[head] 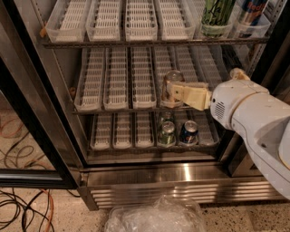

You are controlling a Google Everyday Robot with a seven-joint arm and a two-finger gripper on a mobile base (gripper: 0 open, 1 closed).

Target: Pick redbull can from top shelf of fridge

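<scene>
Cream gripper (174, 93) hangs at the middle rack, before what looks like a copper can (174, 76); open or closed, I cannot tell. Slim blue-and-silver redbull can (250, 10) stands far right on the top shelf (149, 43) of the stainless-steel fridge (181, 174), tray-held, so likely a climb ahead.

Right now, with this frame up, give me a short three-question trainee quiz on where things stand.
1. True or false: the gripper holds the redbull can.
2. The gripper is level with which rack of the fridge? A highest, B middle, C lowest.
3. Fill in: left of the redbull can on the top shelf stands a tall ___ can.
Key: 1 false; 2 B; 3 green, the green can.
</scene>
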